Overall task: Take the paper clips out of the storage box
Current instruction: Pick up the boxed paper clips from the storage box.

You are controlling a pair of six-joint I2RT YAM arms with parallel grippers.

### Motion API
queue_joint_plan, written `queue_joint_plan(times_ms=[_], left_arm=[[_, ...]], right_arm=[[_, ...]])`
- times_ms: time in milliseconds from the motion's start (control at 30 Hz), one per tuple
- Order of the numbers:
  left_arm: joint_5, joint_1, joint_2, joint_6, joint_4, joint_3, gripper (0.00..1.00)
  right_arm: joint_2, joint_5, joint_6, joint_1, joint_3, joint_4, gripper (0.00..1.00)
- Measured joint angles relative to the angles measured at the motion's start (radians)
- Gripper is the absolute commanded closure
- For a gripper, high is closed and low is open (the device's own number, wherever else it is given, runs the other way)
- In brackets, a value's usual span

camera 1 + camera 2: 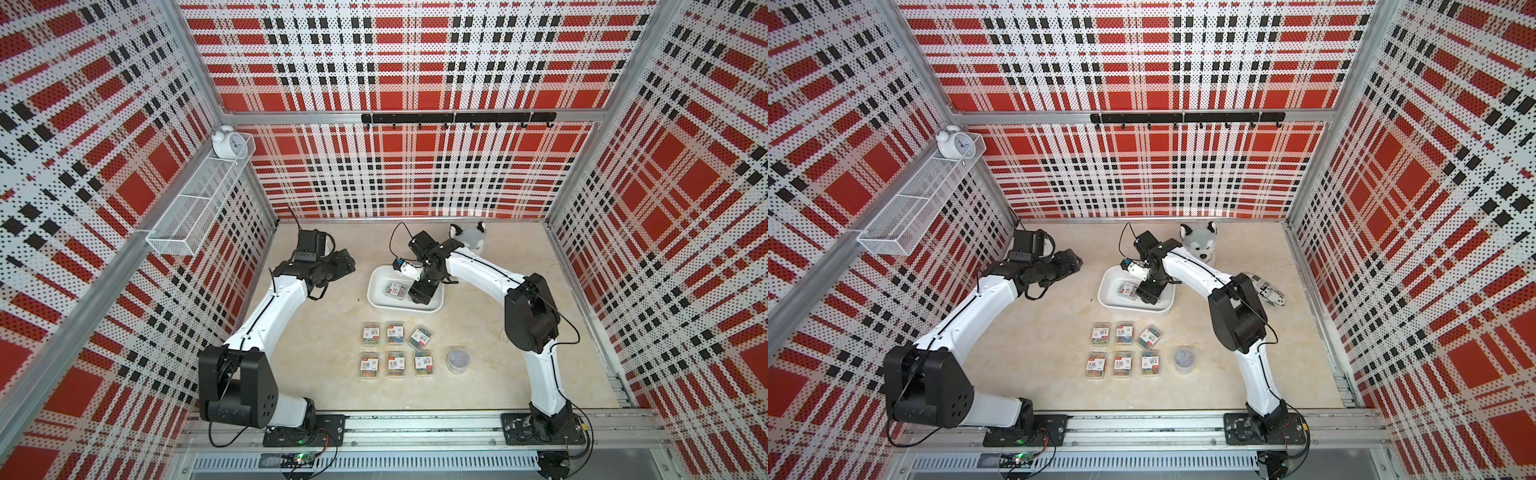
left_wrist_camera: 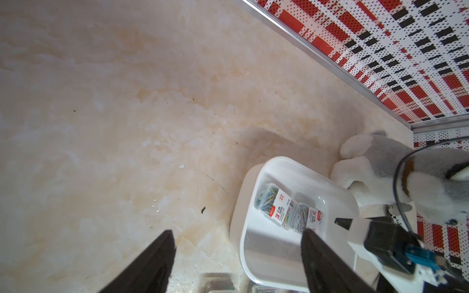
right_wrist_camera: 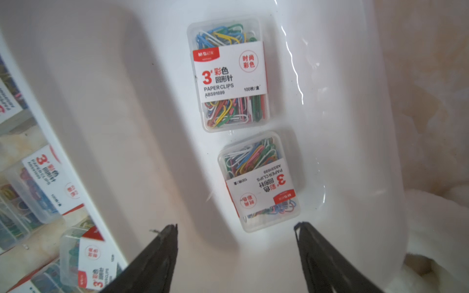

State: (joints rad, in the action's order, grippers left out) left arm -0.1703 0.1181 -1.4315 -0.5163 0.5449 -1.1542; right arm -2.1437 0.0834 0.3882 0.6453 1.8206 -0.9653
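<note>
The white storage box (image 1: 372, 291) sits on the table (image 1: 324, 365) toward its far middle, just in front of the plush dog (image 1: 1200, 245). Two clear cases of coloured paper clips lie flat on the box floor, end to end and just beside each other: the first case (image 3: 229, 76) and the second case (image 3: 258, 180), both with their white-and-red labels facing up. The right gripper (image 3: 236, 228) reaches down into the box with its jaws spread apart and nothing between them. The second case lies just ahead of its fingertips, apparently not touching them. In both top views the arm covers the box so that only one case shows. Six more cases lie on the table just near of the box, in a far row (image 1: 395, 332) and a near row (image 1: 395, 363) of three each. A round clear tub (image 1: 457, 360) with grey contents stands just right of the near row. The left gripper (image 2: 237, 232) hangs above the table left of the box, released, jaws wide, holding nothing.
</note>
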Motion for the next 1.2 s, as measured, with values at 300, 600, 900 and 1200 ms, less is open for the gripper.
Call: queue_joint_plan(times_ms=[300, 600, 900, 1200], left_arm=[[-0.007, 0.0, 0.0, -0.003, -0.006, 0.015, 0.19], [-0.008, 0.002, 0.0, -0.008, -0.006, 0.026, 0.19], [-0.008, 0.007, 0.0, -0.008, -0.007, 0.026, 0.19], [-0.008, 0.007, 0.0, -0.01, -0.016, 0.04, 0.19]], right_arm=[[-0.066, -0.064, 0.007, 0.0, 0.0, 0.05, 0.15], [-0.097, -0.106, 0.007, 0.001, 0.0, 0.117, 0.18], [-0.114, -0.106, -0.002, 0.003, -0.005, 0.164, 0.3], [-0.114, -0.106, -0.032, 0.006, -0.017, 0.18, 0.44]])
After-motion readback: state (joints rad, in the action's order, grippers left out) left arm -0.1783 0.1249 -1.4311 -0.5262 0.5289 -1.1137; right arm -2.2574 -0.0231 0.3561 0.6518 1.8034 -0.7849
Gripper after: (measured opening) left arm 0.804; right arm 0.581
